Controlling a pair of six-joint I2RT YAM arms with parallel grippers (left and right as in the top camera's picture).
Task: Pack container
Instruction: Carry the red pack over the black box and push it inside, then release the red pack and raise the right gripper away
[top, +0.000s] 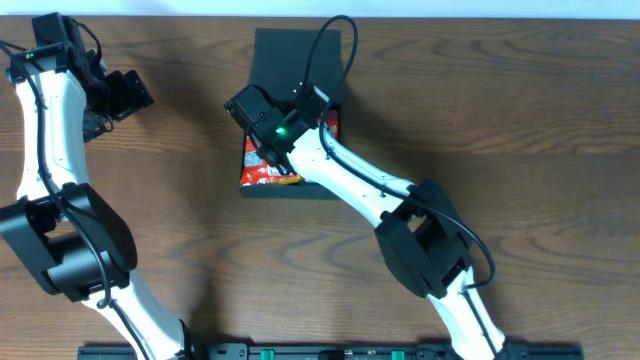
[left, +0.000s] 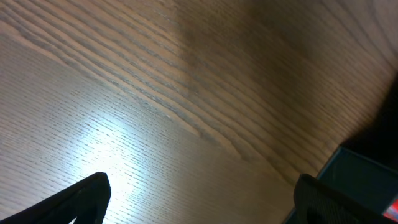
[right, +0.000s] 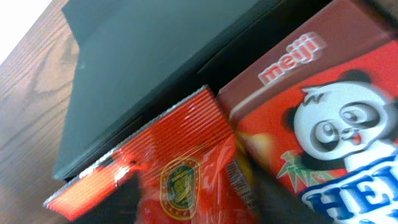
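Observation:
The container (top: 322, 190) is a dark square box in the middle of the table, its flat lid (top: 285, 60) folded back. Inside lie a red foil snack bag (right: 186, 180) and a red Meiji panda box (right: 311, 118). My right gripper (top: 262, 140) hangs low over the container's left half. Its blurred dark fingers (right: 118, 202) stand apart on either side of the bag, open. My left gripper (top: 140, 95) is far off at the upper left, open over bare wood (left: 186, 124) with nothing between its fingers (left: 81, 199). A corner of the container (left: 357, 177) shows at the right of the left wrist view.
The right arm (top: 380, 190) reaches diagonally from the front right across to the box. The left arm (top: 45, 150) runs along the table's left side. A black rail (top: 330, 352) lines the front edge. Wood table (top: 520, 120) lies to the right.

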